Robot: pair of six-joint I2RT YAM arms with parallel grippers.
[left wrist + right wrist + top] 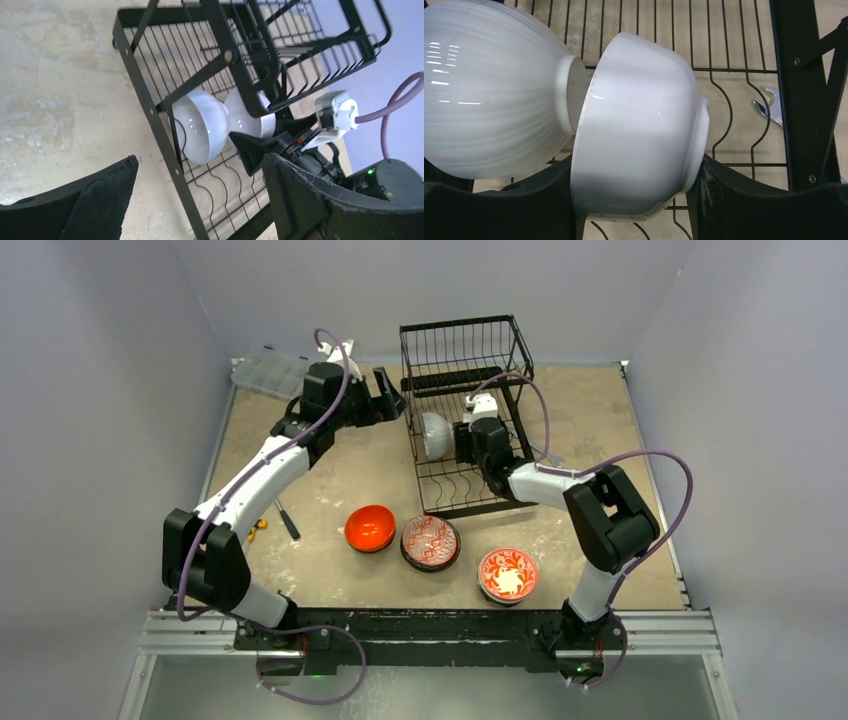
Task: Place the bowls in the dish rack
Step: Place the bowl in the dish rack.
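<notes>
The black wire dish rack (465, 360) stands at the back middle of the table. A ribbed white bowl (434, 435) (489, 90) stands on edge in its slotted base. My right gripper (468, 443) (634, 175) is shut on a plain white bowl (639, 125) (252, 119), also on edge, with its rim against the ribbed bowl's foot. My left gripper (392, 400) (200, 200) hangs open and empty just left of the rack. An orange bowl (370, 528), a red patterned bowl (430, 542) and a white-lined red floral bowl (507, 575) sit on the table in front.
A clear plastic compartment box (270, 372) lies at the back left. A dark tool (287, 520) and a small yellow item (257, 528) lie near the left arm. A metal wrench (769, 105) rests on the table under the rack's right side.
</notes>
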